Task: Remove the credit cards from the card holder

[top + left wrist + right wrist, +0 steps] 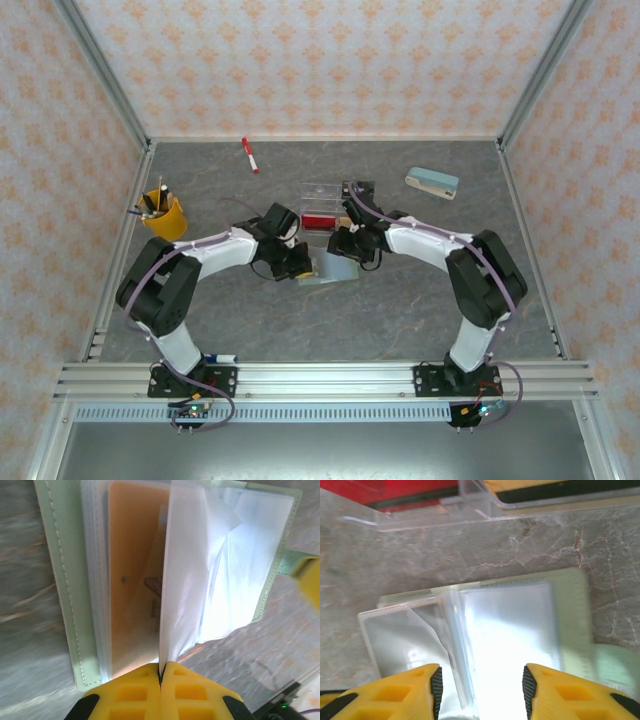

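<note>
Tan-gold card (pixel 131 570) lies in the opened card holder (pixel 60 580) at table centre, long axis pointing away from the left gripper (pixel 161 677), which pinches the clear sleeve (pixel 200 580) beside it. The right gripper (pixel 481 682) hovers above with its jaws spread and nothing held.

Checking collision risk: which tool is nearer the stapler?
Right. The right tool hovers open over the wallet, down-left of the stapler. The left tool sits farther left, pinching a sleeve at the wallet's far side.
</note>
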{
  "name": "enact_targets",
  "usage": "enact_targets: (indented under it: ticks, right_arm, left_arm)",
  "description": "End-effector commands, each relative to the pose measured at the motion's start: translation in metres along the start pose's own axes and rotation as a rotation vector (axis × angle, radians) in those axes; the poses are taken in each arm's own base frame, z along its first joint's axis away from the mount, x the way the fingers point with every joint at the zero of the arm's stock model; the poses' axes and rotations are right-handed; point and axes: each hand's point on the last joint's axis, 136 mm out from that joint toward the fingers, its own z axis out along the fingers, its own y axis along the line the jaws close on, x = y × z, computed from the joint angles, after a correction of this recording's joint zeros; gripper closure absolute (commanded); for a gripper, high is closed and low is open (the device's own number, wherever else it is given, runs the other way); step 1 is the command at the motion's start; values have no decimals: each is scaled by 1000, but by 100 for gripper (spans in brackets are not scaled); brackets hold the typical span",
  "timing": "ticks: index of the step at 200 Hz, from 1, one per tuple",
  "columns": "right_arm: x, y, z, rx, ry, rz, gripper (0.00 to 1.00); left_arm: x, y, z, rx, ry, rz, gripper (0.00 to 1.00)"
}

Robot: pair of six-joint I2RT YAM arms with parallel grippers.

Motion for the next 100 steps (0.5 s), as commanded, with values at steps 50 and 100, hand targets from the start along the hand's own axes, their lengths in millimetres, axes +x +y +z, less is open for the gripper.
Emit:
enact_targets:
  ticks: [50,100]
  right_arm:
    - [1,-7,-37,29,-91,45,49]
    - [1,-6,-56,25,-118,61,49]
  left_arm:
    - [16,24,-34,-98,59,132,84]
    - [8,-1,-20,54,38,92,61]
